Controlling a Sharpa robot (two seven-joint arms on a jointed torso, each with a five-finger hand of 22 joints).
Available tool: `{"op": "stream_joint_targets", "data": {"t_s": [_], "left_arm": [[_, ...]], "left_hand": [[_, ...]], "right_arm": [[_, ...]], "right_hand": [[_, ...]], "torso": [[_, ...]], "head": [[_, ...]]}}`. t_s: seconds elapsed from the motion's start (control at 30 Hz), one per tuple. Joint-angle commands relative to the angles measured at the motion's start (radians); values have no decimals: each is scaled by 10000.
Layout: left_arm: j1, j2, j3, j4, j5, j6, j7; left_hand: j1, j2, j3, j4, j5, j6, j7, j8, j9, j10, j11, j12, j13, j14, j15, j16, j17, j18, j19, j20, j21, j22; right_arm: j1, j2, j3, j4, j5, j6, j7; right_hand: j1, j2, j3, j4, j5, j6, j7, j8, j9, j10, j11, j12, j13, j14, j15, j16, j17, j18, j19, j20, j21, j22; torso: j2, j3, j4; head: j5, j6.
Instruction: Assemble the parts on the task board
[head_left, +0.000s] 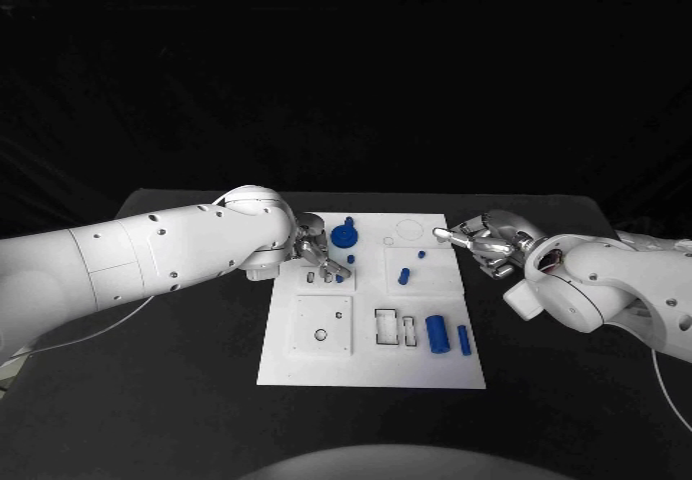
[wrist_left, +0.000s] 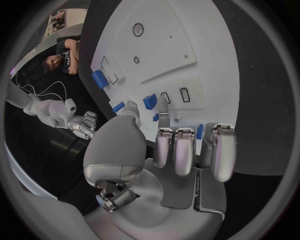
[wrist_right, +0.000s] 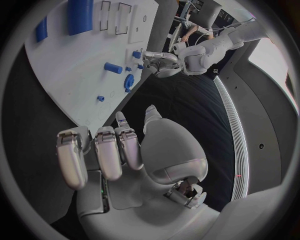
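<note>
The board (head_left: 372, 365) is a flat, matte white rectangular plate lying in the middle of the black bench (head_left: 188, 400), with raised square panels and dark-outlined rectangular slots cut into it. At its near right lie two smooth blue bars: a thick block (head_left: 437, 333) and, just beside it, a slimmer bar (head_left: 463, 339). Toward the far end stands a round blue knob (head_left: 345, 236), and on the far right panel sit two small blue pegs (head_left: 405, 275), one short and stubby, one a mere stud (head_left: 421, 254). The left hand (head_left: 320, 258), of silver metal with pale padded fingertips, is over the board's far left part; most of its fingers are curled in, one finger and the thumb reach down to a small blue piece (wrist_left: 150, 101), but whether they pinch it cannot be told. The right hand (head_left: 479, 242) hangs at the board's far right edge, fingers curled in together with the index finger stretched out, holding nothing.
</note>
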Motion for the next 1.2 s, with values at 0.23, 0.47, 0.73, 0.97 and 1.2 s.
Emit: {"op": "stream_joint_targets", "data": {"t_s": [0.23, 0.47, 0.73, 0.97, 1.2], "left_arm": [[-50, 284, 3, -223, -206, -25, -272], [-86, 448, 3, -418, -273, -97, -278], [-112, 614, 3, -555, -288, 1, -205], [-126, 696, 4, -628, -323, 156, -235], [-152, 713, 4, -636, -357, 169, -265]], "left_hand": [[191, 373, 176, -16, 19, -71, -1, -85, 171, 1040, -56, 25, 2635, 1039, -95, 26, 2633, -75, 1033, -62, 24, 2635], [221, 395, 181, -19, 19, -83, 2, -97, 187, 1040, -55, 25, 2635, 1039, -95, 26, 2633, -75, 1033, -62, 24, 2635], [247, 428, 185, -17, 20, -103, 7, -116, 206, 1040, -52, 25, 2635, 1039, -93, 26, 2633, -75, 1033, -62, 24, 2635], [247, 443, 179, -15, 18, -114, 10, -125, 214, 1040, -49, 25, 2635, 1039, -92, 26, 2633, -75, 1033, -63, 24, 2635], [270, 451, 172, -21, 18, -140, 16, -145, 228, 1040, -44, 25, 2635, 1039, -89, 26, 2633, -75, 1033, -65, 24, 2635]], "right_arm": [[-11, -5, -2, 34, -112, 48, 85], [-12, -50, -2, 66, -108, -110, 188], [-12, -62, -2, 76, -101, -115, 173], [-12, -60, -2, 73, -95, -104, 158], [-12, -63, -2, 61, -87, -77, 135]], "right_hand": [[-121, 43, -88, -5, 26, -71, 52, 50, 18, 1066, 67, 39, 2629, 1042, 82, 41, 2630, -68, 1047, 52, 45, 2632], [-140, 89, -106, -7, 17, -57, 55, 63, 24, 1066, 71, 39, 2629, 1042, 85, 41, 2630, -68, 1047, 55, 45, 2632], [-145, 109, -114, -8, 24, -44, 59, 72, 28, 1066, 74, 39, 2629, 1042, 86, 41, 2630, -68, 1047, 56, 45, 2632], [-146, 111, -114, -8, 24, -43, 60, 72, 29, 1066, 74, 39, 2629, 1042, 87, 41, 2630, -68, 1047, 56, 45, 2632], [-148, 118, -119, -9, 27, -39, 61, 75, 30, 1066, 75, 39, 2629, 1042, 88, 41, 2630, -68, 1047, 57, 45, 2632]], "torso": [[2, 5, -8], [6, 15, -8], [11, 9, -10], [-7, 5, -4], [-13, 13, 32]], "head": [[-11, -34], [-5, -70], [-9, -84], [-34, -102], [-43, -85]]}}
